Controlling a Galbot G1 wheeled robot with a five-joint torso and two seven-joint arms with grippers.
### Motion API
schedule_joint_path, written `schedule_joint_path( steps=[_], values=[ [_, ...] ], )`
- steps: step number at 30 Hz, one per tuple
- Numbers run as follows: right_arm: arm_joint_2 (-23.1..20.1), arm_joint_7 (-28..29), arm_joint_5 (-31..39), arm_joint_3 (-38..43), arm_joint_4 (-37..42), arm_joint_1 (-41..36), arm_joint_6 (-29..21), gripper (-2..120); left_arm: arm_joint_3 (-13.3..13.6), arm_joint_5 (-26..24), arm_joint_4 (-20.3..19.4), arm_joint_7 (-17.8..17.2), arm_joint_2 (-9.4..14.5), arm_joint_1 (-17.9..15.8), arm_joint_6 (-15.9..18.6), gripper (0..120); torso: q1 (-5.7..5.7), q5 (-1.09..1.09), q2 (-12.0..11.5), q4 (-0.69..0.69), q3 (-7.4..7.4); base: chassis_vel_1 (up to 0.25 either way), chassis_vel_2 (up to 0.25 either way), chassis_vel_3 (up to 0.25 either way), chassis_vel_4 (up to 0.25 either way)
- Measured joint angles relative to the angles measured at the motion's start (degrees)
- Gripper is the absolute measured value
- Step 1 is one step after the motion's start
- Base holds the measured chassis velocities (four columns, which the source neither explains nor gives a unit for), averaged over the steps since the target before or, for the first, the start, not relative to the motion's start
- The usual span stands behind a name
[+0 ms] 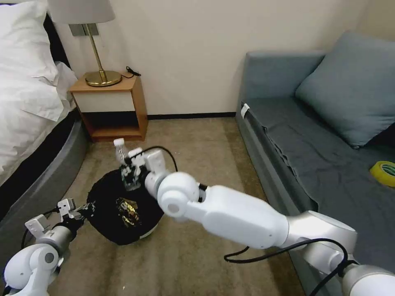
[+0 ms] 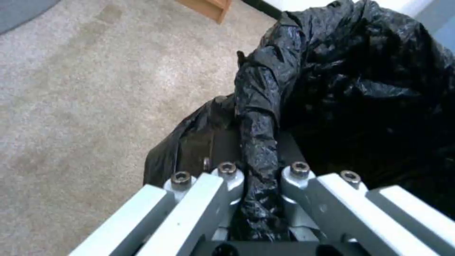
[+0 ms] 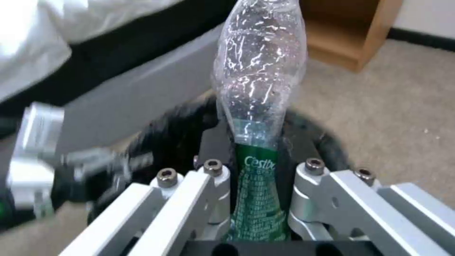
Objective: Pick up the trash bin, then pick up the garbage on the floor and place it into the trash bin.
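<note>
In the head view, the trash bin (image 1: pixel 119 213), round and draped in a crinkled black bag over a whitish base, is held tilted, low and left of centre, above the beige carpet (image 1: pixel 197 148). A shiny gold-brown wrapper (image 1: pixel 128 211) lies inside it. The left end effector (image 1: pixel 84 208) meets the bin's left rim. The right end effector (image 1: pixel 131 174) sits over the far rim, gripping a clear bottle (image 1: pixel 121 158) that points up.

In the left wrist view, the left end effector (image 2: pixel 260 199) is clamped on a twisted fold of glossy bag at the trash bin (image 2: pixel 360 89) rim.

In the right wrist view, the right end effector (image 3: pixel 258 199) is closed on the green label of the crumpled bottle (image 3: pixel 258 81), above the bin's dark opening (image 3: pixel 312 142).
</note>
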Motion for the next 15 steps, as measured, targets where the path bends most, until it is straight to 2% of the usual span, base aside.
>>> schedule_joint_path(
  steps=[9,11,15],
  values=[
    [-0.22,-0.26,-2.90,-2.26,1.26,-3.22,0.03,13,-0.64,-0.24,-0.39,0.23,-0.34,0.76,-0.05,4,0.00,0.00,0.00,0.00,0.00,0.000,0.000,0.000,0.000],
    [-0.23,-0.23,-3.08,-2.54,1.40,-3.62,-0.30,16,-0.69,-0.30,-0.57,0.23,-0.43,0.82,-0.05,4,0.00,0.00,0.00,0.00,0.00,0.000,0.000,0.000,0.000],
    [-0.27,-0.22,-4.14,-3.02,1.53,-4.97,-0.71,31,-0.76,-0.45,-1.08,0.22,-0.57,1.05,-0.02,4,0.00,0.01,0.00,0.00,0.00,0.000,0.000,0.000,0.000]
  ],
)
